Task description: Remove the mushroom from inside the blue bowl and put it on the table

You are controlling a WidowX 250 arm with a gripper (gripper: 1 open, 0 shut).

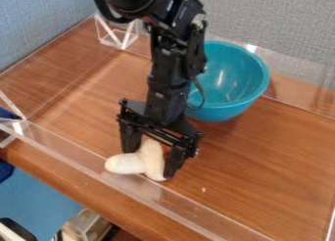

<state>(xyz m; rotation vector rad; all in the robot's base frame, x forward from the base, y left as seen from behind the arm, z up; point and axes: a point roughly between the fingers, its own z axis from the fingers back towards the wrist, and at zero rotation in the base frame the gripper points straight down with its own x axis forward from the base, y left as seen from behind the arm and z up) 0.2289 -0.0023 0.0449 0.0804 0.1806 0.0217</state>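
Note:
The mushroom (132,166) lies on its side on the table (76,88), close to the front acrylic wall. Mostly its cream-white body shows. My gripper (156,153) hangs straight down over it, open, with its black fingers (127,139) standing wide apart to either side of the mushroom's right end. I cannot tell whether a finger touches it. The blue bowl (240,83) stands upright behind the arm at the back right, and nothing shows inside it.
Low clear acrylic walls edge the table, one along the front (197,211) just beside the mushroom. A clear angled stand (118,33) sits in the far back corner. Bare wood lies to the left of the gripper.

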